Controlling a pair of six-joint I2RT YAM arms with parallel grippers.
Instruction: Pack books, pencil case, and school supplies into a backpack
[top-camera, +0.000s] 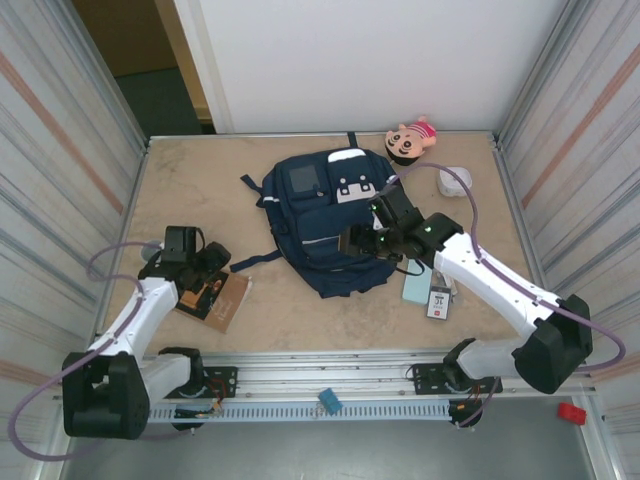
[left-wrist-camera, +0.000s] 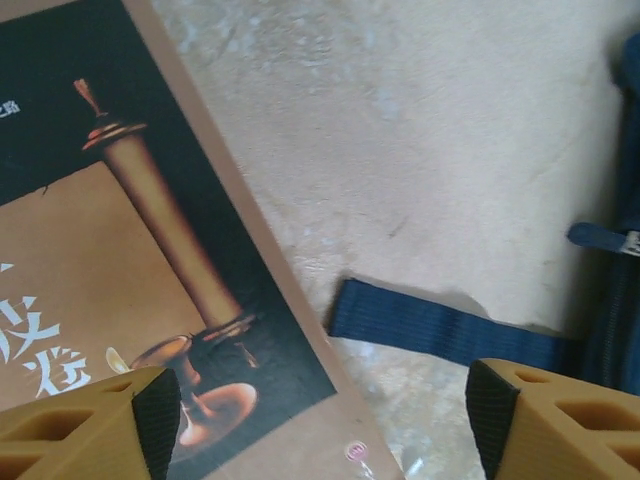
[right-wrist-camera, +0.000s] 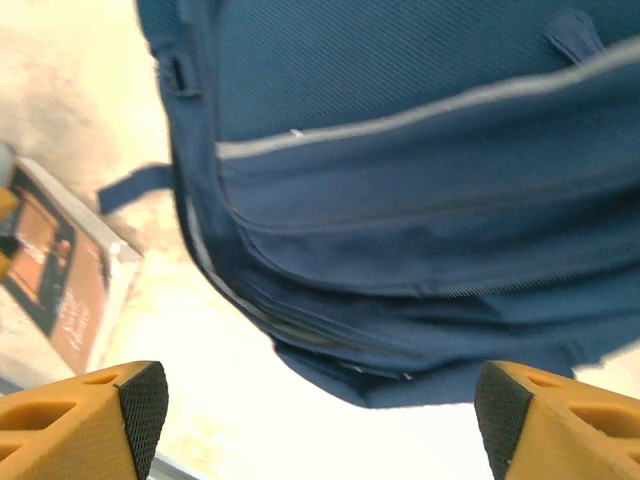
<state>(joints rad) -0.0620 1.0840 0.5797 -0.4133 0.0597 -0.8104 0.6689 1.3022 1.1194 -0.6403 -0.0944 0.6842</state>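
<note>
The navy backpack (top-camera: 310, 215) lies flat in the middle of the table, top pocket toward the far side; its lower end shows in the right wrist view (right-wrist-camera: 400, 190). My right gripper (top-camera: 355, 241) hovers open over its right side, jaws wide with nothing between them (right-wrist-camera: 320, 410). The tan book (top-camera: 228, 302) lies at the left front, its dark and orange cover (left-wrist-camera: 120, 250) under my left gripper (top-camera: 203, 285). That gripper (left-wrist-camera: 320, 420) is open and straddles the book's right edge. The pale teal pencil case (top-camera: 415, 287) and the white pack of school supplies (top-camera: 439, 302) lie right of the backpack.
A loose blue strap (left-wrist-camera: 440, 330) of the backpack lies on the table just right of the book. A pink doll (top-camera: 412, 140) and a small white container (top-camera: 455, 180) sit at the far right. Metal walls enclose the table on both sides.
</note>
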